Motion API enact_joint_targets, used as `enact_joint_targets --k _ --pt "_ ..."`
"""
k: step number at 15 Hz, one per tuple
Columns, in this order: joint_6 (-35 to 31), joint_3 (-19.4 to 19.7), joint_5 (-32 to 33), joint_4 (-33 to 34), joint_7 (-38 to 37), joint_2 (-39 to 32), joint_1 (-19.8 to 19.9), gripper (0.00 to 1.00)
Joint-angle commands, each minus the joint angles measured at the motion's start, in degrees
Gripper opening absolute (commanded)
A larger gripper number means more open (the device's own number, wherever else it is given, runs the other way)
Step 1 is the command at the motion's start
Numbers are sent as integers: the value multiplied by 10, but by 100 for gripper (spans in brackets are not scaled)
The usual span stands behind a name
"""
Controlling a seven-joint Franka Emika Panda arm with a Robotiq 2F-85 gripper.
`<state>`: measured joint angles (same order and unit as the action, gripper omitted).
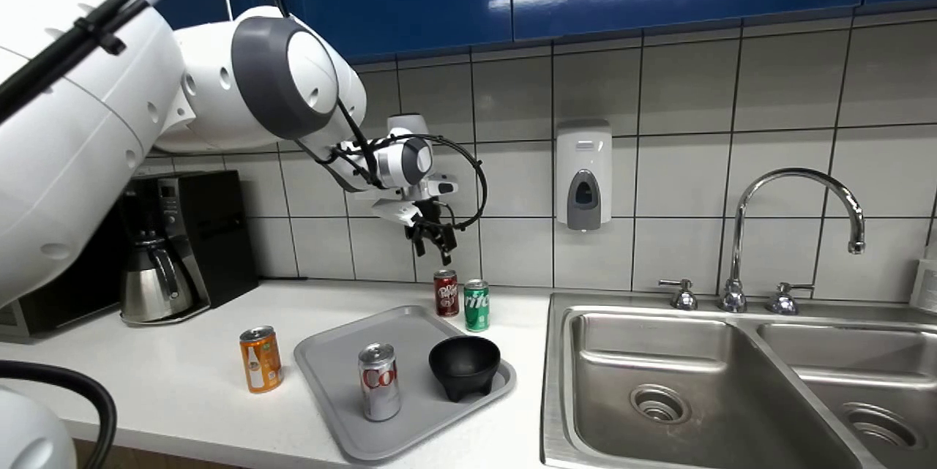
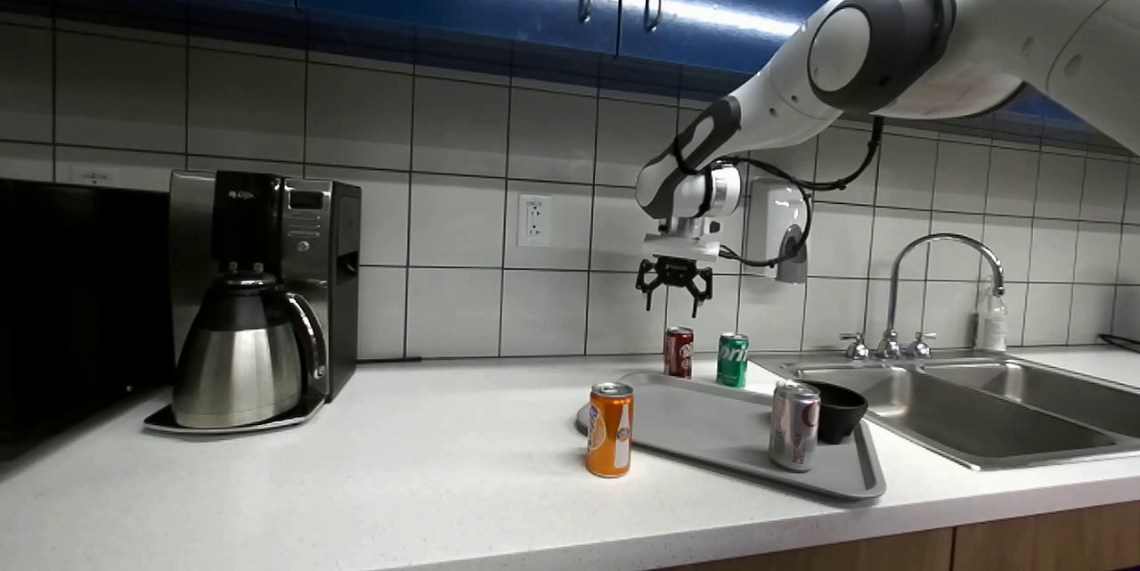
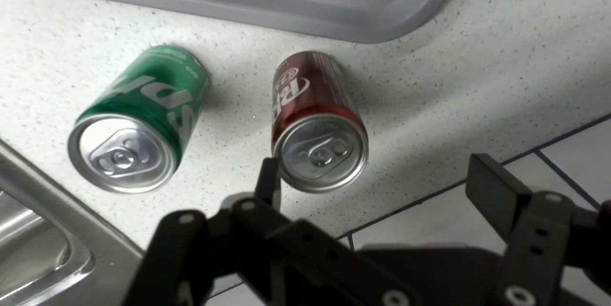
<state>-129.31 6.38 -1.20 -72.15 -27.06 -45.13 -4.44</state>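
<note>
My gripper (image 1: 432, 253) is open and empty, in the air above the back of the counter. It also shows open in an exterior view (image 2: 671, 311) and in the wrist view (image 3: 374, 165). The dark red Dr Pepper can (image 1: 446, 293) is nearest, standing upright below the fingers. In the wrist view the can (image 3: 315, 105) shows beside the left finger, partly overlapped by its tip. The green Sprite can (image 3: 143, 110) stands upright next to it, also in both exterior views (image 1: 476, 306) (image 2: 732, 361). A silver Coke can (image 1: 379, 383) stands on the grey tray (image 1: 344, 341).
A black footed bowl (image 1: 464, 365) sits on the tray. An orange can (image 2: 610, 430) stands on the counter beside it. A steel sink (image 1: 651, 410) with a tall faucet (image 1: 798, 173) adjoins. A coffee maker (image 2: 258, 313) and a soap dispenser (image 1: 583, 176) stand near the tiled wall.
</note>
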Motion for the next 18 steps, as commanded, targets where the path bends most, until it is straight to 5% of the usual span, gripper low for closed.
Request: enact_joint_targets --k 1,18 --pt "-41 -5 5 -124 20 81 -10 100" --pt "-108 -15 10 -447 57 297 -16 100"
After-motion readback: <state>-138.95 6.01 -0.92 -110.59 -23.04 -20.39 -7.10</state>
